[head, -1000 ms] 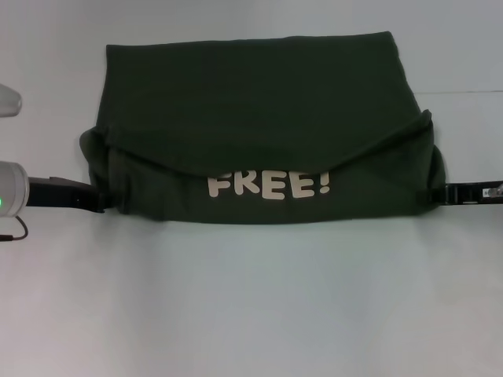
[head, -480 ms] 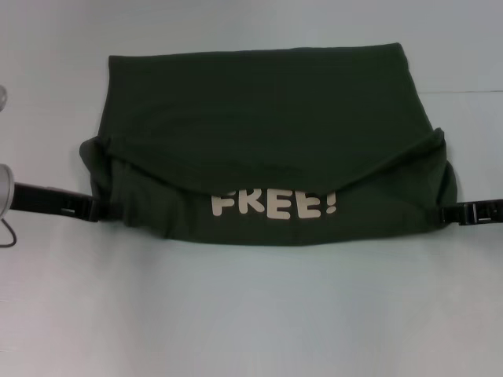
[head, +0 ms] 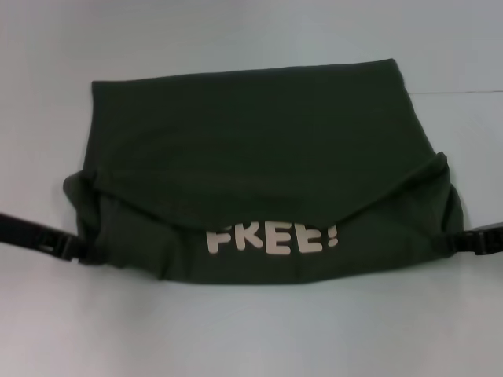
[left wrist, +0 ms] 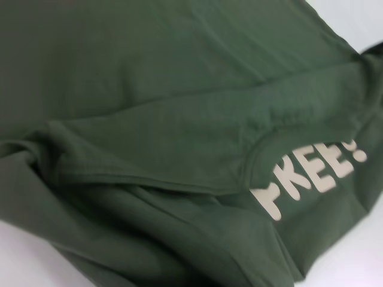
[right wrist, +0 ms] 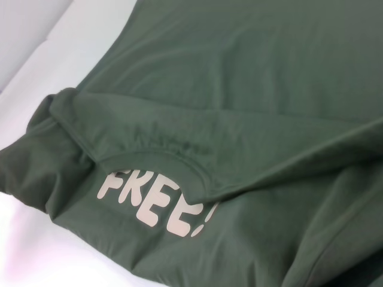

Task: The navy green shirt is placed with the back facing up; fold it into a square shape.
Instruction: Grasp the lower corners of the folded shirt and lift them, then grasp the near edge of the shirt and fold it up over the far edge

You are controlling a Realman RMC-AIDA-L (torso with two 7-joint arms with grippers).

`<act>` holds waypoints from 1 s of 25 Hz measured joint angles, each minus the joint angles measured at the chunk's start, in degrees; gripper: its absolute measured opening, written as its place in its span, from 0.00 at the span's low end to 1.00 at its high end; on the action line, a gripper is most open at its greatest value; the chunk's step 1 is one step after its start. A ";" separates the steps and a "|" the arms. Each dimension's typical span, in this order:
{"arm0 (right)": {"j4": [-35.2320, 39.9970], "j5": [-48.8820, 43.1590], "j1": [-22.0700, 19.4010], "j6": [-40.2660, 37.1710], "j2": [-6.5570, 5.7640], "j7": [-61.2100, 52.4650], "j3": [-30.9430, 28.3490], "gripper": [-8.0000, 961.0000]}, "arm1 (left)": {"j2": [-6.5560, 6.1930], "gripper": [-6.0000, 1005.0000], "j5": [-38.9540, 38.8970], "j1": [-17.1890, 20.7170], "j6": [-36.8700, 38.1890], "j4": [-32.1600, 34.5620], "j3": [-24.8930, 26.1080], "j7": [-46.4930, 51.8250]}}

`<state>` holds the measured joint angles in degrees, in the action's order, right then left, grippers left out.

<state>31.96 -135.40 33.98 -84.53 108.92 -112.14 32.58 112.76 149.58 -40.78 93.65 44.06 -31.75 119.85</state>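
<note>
Your left gripper (head: 78, 250) and right gripper (head: 460, 242) each held a shirt (head: 259, 149) edge, fingers closed, above the table (head: 251, 330).

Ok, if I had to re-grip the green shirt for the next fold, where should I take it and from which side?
Probably at the two near corners of the navy green shirt, each approached from its outer side: the left gripper and right gripper already sit there, and the lifted flap with the FREE! lettering hangs between them.

A bare test bench, likely a lab or robotics workspace: a plain pale surface (head: 251, 330) fills every view, unfurnished from edge to edge, with no household items
</note>
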 joint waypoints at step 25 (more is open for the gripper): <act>0.58 4.12 -3.66 -9.24 -0.65 3.94 -10.19 0.05 | -1.63 0.05 -1.55 0.02 9.27 2.35 8.96 -4.79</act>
<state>32.55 -131.29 30.32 -93.77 108.27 -108.20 22.40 111.12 148.03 -40.76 102.92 46.41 -22.79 115.05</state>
